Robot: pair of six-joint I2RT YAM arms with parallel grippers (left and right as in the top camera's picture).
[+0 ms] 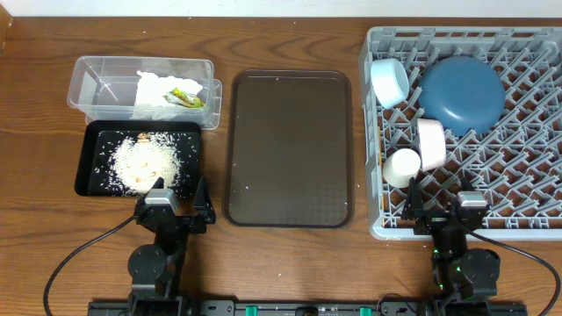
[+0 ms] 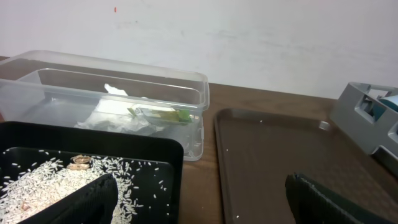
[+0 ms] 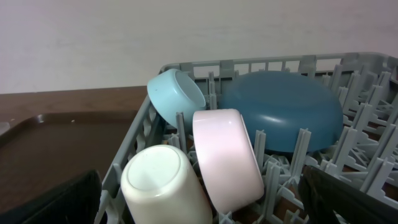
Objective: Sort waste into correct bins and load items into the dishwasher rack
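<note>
The grey dishwasher rack at the right holds the dark-blue dish, light-blue bowl, white bowl and small white cup; all show in the right wrist view. The clear tub holds the crumpled napkin and snack wrapper. The black tray holds rice scraps. My left gripper is open and empty at the black tray's near right corner. My right gripper is open and empty at the rack's near edge. No chopsticks show.
The dark-brown serving tray lies between the bins and the rack with a few rice grains on it. Both arm bases sit at the table's front edge. A white wall stands behind the table.
</note>
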